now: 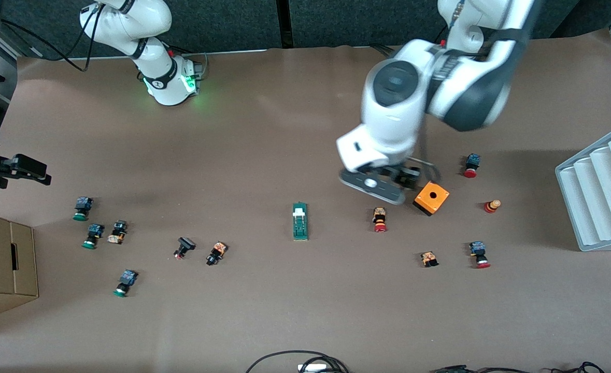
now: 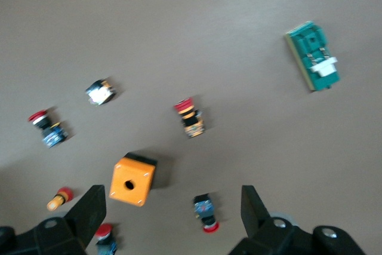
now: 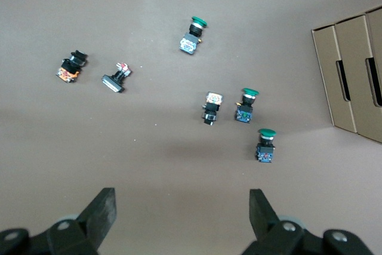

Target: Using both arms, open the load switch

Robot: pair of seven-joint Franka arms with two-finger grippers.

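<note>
While both jaws stand spread, we judge the load switch (image 1: pixel 300 221) light and rigid; grip its long sides, clear of the white piece.

The left gripper (image 1: pixel 388 182) hovers beside the orange cube (image 1: pixel 431 198); the right gripper (image 3: pixel 182 222) waits above the green buttons (image 3: pixel 246 107).

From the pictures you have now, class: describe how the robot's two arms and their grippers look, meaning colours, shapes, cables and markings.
Both arms are glossy white with rounded shells and dark grey-black joint bands. The left arm has a round dark cap on one joint. The right arm shows a green light at its base, with black cables trailing nearby. The left gripper and right gripper each have two black wedge-shaped fingers.
</note>
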